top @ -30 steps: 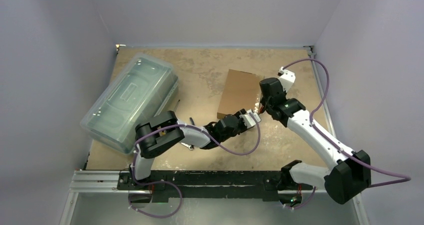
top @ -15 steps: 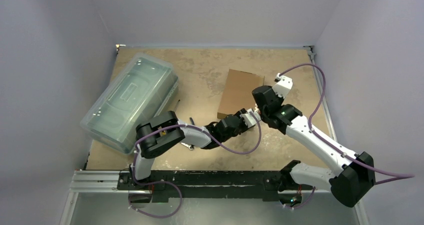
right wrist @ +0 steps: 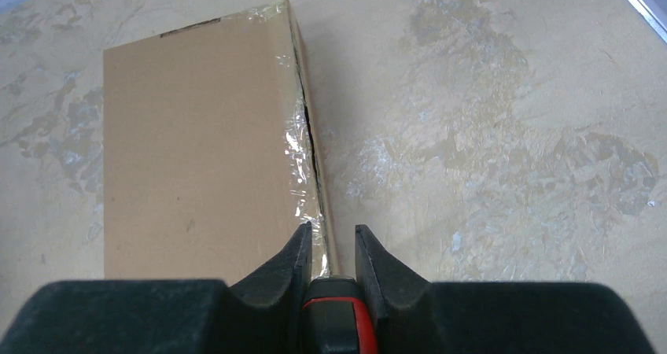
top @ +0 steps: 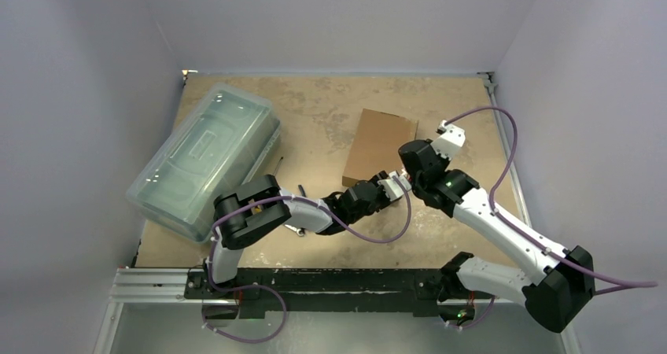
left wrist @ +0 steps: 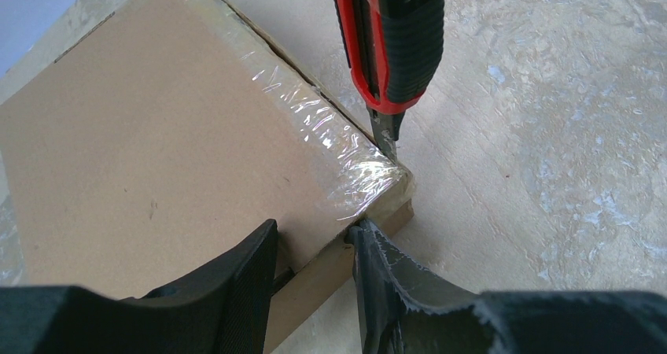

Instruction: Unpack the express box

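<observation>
a: where is the express box [top: 379, 145] lying?
b: it's lying flat on the surface [top: 330, 102], right of centre and closer to the far edge than the near one. the left jaws are clamping its near right corner.
a: and the right jaws?
b: they're squeezing a red and black knife [left wrist: 393, 39], and its tip is sitting at that same corner, against the taped seam.
a: so it's slitting the tape [left wrist: 315, 110]?
b: i'm judging so. it's worth running the blade shallow along the seam and away from the left jaws while they're pinning the box down.
a: how is the box looking?
b: it's looking like plain brown cardboard with the lid down. clear tape is wrinkling along the right edge, and a dark gap is showing under the lid there.
</observation>
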{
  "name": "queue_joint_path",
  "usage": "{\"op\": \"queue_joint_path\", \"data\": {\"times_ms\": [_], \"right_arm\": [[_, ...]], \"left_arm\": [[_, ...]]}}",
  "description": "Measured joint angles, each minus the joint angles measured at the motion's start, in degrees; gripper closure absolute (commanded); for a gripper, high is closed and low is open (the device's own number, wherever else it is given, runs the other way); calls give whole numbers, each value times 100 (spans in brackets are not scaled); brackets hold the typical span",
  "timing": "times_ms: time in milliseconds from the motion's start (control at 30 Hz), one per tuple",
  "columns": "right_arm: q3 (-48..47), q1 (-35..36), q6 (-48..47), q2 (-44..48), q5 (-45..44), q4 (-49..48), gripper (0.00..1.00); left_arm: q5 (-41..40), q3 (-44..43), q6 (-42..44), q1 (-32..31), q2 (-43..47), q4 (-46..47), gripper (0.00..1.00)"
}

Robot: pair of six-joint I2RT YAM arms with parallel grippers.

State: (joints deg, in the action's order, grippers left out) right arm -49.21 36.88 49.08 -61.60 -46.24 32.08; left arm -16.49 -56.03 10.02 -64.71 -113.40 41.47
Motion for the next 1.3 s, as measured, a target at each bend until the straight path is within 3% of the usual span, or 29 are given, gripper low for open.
{"op": "queue_joint_path", "data": {"times_ms": [233,533,767,1000,1300], "right_arm": [[-138,2,-13,-17,7,205,100],[-1307,-142,-393,-136,407,916,100],[-2020,-879,-1106,-319,391,1049,100],[-2181,-1869,-2247,-868,424,1198,100],[-2184,-2190,-2599,-2629,671,1410,100]], "left_arm": [[52,70,-2,-2,4,116,61],[-129,243,-46,-76,0,472,60],[-271,317,-68,-144,87,398,44],[-367,743,-321,-144,1224,-199,35],[-507,820,-284,-144,3121,-109,30]]}}
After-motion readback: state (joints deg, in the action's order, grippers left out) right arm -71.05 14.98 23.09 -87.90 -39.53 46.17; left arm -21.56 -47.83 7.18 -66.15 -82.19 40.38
